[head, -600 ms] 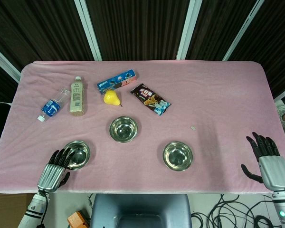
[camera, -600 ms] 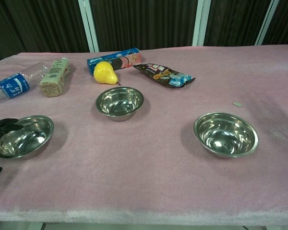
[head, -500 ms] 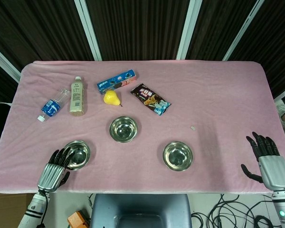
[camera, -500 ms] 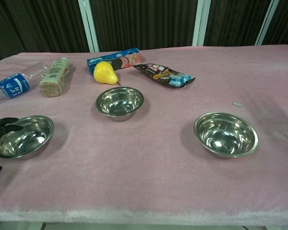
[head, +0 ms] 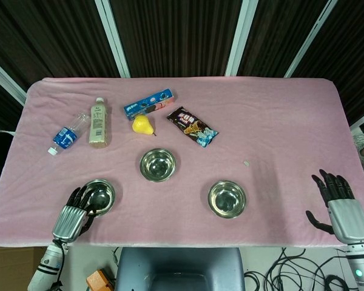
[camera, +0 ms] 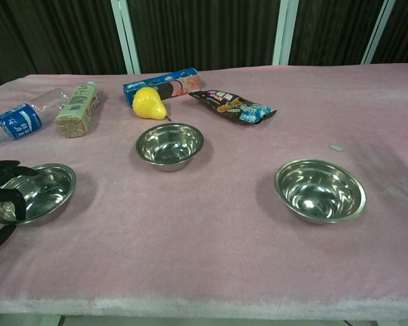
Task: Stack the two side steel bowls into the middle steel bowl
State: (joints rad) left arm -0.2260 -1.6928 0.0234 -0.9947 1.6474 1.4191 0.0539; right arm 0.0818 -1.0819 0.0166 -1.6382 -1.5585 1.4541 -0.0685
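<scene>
- Task status: no stacking is done. All three steel bowls sit apart on the pink cloth (head: pixel 279 121), each empty and upright.
- Middle bowl (head: pixel 158 165): the destination, farther back on the table than the other two, with nothing inside it.
- Left bowl (head: pixel 98 197): near the front edge on the robot's left, well apart from the middle bowl. It rests on the cloth and shows no sign of being lifted.
- Right bowl (head: pixel 227 199): near the front edge, right of centre, untouched, with no hand near it.
- Left hand (head: pixel 77 209): at the left bowl's near rim. In the chest view its dark fingers (camera: pixel 3 182) curl over the rim and reach into the bowl. Whether they grip the rim firmly cannot be told from either view; the judgement is that a grasp is being formed.
- Right hand (head: pixel 337 203): at the far right edge of the table, fingers spread wide, holding nothing, well apart from the right bowl.
- Other items: a water bottle (head: pixel 68 133), a drink bottle (head: pixel 97 123), a biscuit box (head: pixel 148 103), a pear (head: pixel 142 125) and a snack packet (head: pixel 192 127) lie behind the bowls, away from the likely carrying paths.
- Remaining: both side bowls must be lifted and set into the middle bowl; the left one appears first in hand.
</scene>
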